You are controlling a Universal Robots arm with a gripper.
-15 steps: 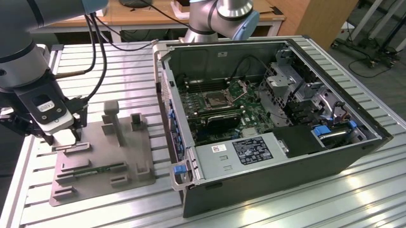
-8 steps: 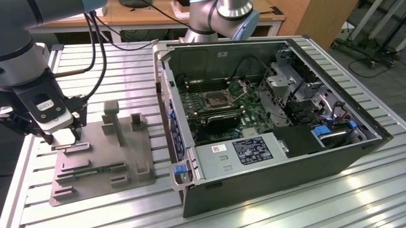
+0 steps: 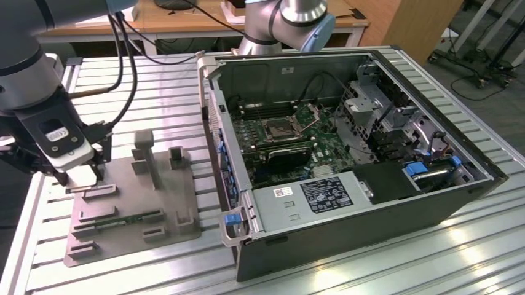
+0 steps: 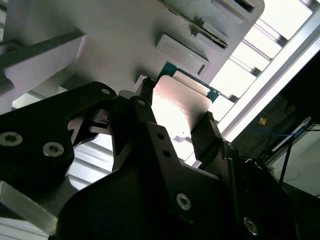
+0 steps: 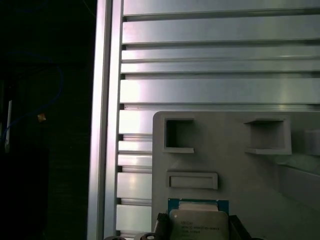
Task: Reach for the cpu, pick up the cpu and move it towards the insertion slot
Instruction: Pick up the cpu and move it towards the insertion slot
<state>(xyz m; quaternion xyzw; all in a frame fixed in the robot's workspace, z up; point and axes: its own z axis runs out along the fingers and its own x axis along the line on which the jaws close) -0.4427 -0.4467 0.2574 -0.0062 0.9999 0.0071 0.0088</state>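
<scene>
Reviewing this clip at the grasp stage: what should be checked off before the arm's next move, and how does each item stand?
1. Pincer lined up on the cpu: ok, the chip sits right at its tip.
2. Cpu lifted off the grey fixture plate: cannot tell.
3. Insertion slot reachable: ok, the computer case lies open with the slot in plain sight.
4. Upright posts on the plate stand toward the case; clearance: cannot tell.
5. Cables by the arm hang off the plate: ok.

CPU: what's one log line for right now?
tool: shut on cpu | place: at grey fixture | insertion slot: apart, in computer case
</scene>
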